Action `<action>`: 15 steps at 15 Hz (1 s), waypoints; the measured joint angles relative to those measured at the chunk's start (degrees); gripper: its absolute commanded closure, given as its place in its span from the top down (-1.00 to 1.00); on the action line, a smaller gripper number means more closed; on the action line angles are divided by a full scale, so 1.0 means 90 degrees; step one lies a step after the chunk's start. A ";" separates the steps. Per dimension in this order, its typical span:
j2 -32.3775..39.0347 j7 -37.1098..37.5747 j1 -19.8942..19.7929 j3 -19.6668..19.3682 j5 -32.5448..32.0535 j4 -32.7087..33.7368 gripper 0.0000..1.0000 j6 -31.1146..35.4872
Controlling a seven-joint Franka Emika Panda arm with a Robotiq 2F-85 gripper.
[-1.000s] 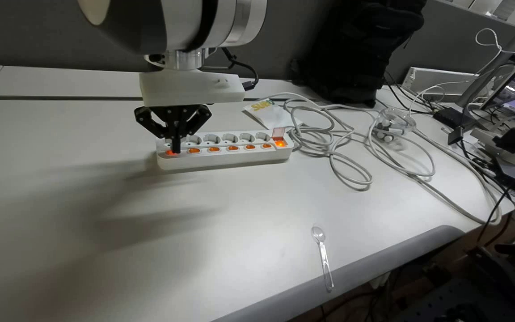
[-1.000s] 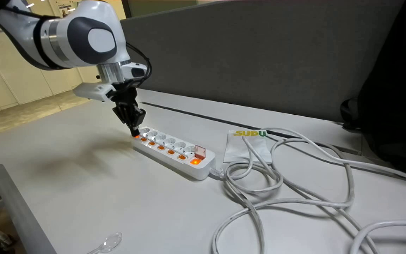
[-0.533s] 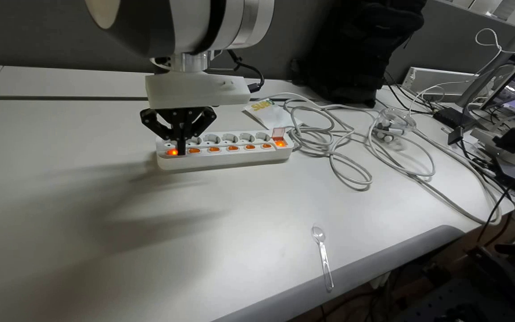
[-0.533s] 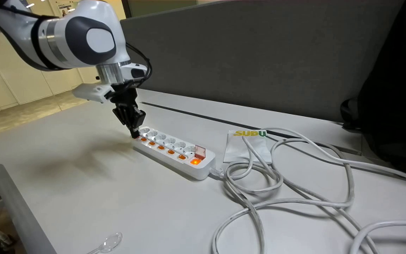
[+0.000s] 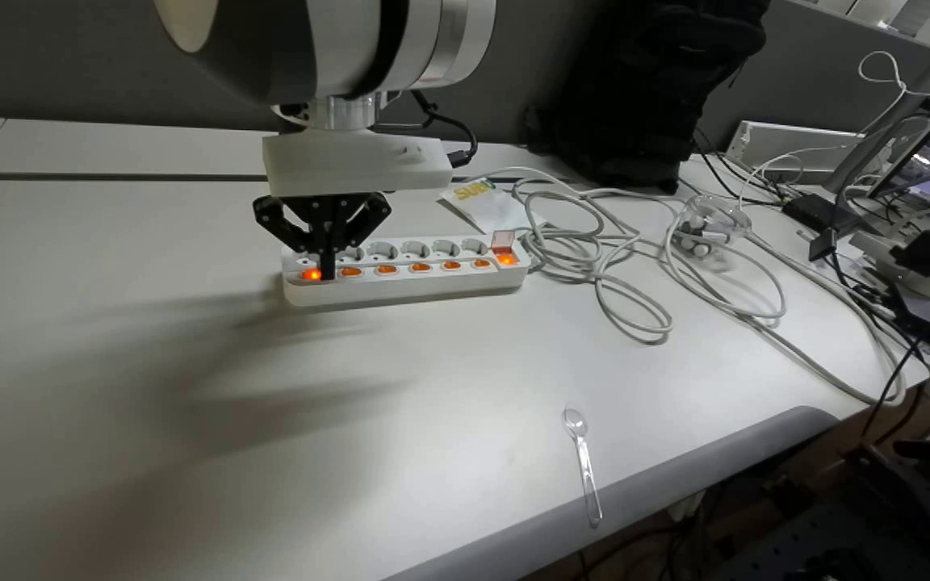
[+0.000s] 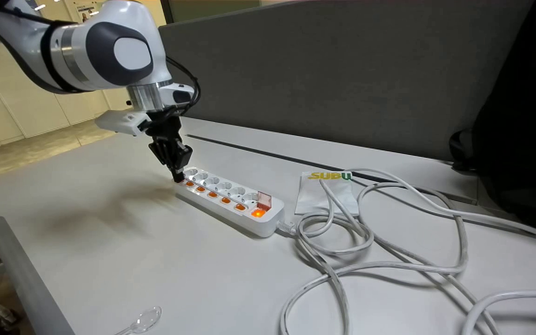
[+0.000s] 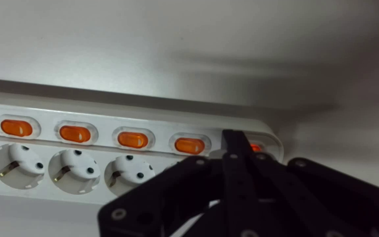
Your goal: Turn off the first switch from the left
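The white power strip (image 5: 404, 282) lies on the table with a row of orange-red switches; it also shows in the other views (image 6: 221, 218) (image 7: 206, 123). The first switch (image 5: 312, 274) at its cordless end glows bright orange-red. In the wrist view the first switch (image 7: 255, 147) shows only partly behind the fingers; in an exterior view the fingertips hide it. My gripper (image 5: 327, 277) is shut and empty, pointing down, its tips right beside the first switch on the side toward the second switch; it also shows in the other views (image 6: 178, 179) (image 7: 235, 133). Whether the tips touch the switch cannot be told.
The lit main switch (image 5: 505, 259) with a raised clear cover is at the corded end. Coiled white cable (image 5: 586, 234) and a paper napkin (image 5: 489, 206) lie beyond it. A clear plastic spoon (image 5: 584, 464) lies near the table edge. A dark partition (image 6: 342, 79) stands behind.
From one second to half a second ago, my gripper moved slightly along the strip toward the second switch, uncovering the glowing first switch. Since then nothing has visibly moved.
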 measured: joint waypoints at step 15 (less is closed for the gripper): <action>0.0064 -0.0031 -0.0076 0.0004 0.0050 -0.0009 -1.00 0.0081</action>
